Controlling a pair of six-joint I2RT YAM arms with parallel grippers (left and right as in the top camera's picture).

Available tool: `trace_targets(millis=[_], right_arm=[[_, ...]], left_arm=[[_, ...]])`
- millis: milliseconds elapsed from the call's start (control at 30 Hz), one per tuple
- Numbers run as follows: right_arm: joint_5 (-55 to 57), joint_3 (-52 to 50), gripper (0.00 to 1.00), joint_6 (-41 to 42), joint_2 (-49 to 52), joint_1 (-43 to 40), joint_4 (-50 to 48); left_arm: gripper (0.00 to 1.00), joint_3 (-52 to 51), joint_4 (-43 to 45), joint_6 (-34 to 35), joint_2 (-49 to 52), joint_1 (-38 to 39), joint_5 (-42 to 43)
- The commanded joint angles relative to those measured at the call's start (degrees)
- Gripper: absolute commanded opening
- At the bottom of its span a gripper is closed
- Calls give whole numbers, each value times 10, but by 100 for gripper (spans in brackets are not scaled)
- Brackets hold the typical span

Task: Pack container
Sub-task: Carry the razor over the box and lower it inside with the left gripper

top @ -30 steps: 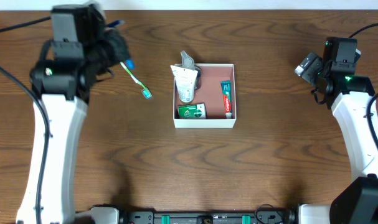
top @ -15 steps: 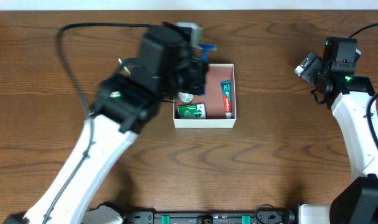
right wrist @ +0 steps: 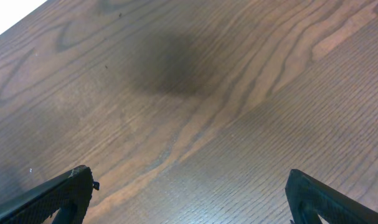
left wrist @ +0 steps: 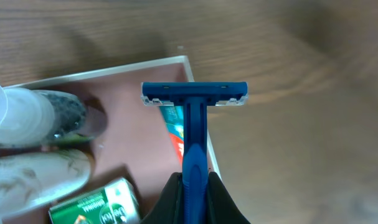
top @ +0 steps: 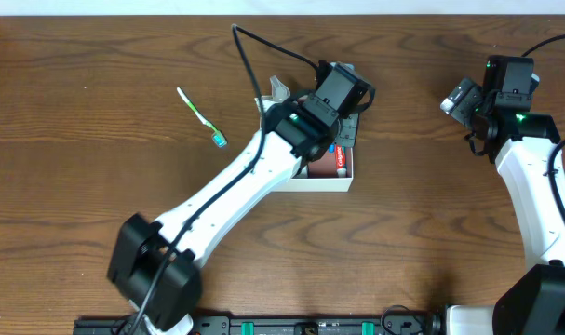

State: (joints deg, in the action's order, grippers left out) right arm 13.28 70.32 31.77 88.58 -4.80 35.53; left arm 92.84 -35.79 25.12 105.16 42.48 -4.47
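Fingers (left wrist: 170,202) of the left gripper (left wrist: 195,199): pressed together on the handle of a blue razor (left wrist: 195,134), whose head pointed away from them. Directly beneath them lay the container (left wrist: 114,67), white-walled with a reddish-brown floor; the razor head hung over its side wall, near a corner. Under the razor head: a red-and-green toothpaste tube (left wrist: 172,124), mostly covered. To one side of the fingers, inside the container: a green packet (left wrist: 98,205) and a pale tube (left wrist: 27,115).

Fingers (right wrist: 58,198) of the right gripper (right wrist: 187,177): spread wide, nothing between them, only bare tabletop below.

Surface: dark brown wooden table (top: 431,242) with strong grain. A green-and-white toothbrush (top: 201,117) lay on it, well apart from the left fingers. A white strip (top: 282,6) ran along the far edge.

Obscured: from overhead the left arm covered most of the container, leaving its near wall and one corner visible. The pale tube was blurred and cut off by the frame edge; the packet's lettering could not be read.
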Motion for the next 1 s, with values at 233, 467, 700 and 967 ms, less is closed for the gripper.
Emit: trace_targets(millis=[233, 467, 700, 967], right_arm=[[2, 2, 99, -8, 3, -5, 1], [2, 2, 99, -8, 3, -5, 0], [2, 2, 99, -8, 3, -5, 1], [2, 2, 99, -8, 3, -5, 1]], left_arm=[[8, 7, 26, 1, 66, -1, -57], [8, 7, 25, -12, 80, -1, -58], [8, 6, 22, -15, 80, 2, -66], [25, 6, 19, -15, 80, 2, -66]])
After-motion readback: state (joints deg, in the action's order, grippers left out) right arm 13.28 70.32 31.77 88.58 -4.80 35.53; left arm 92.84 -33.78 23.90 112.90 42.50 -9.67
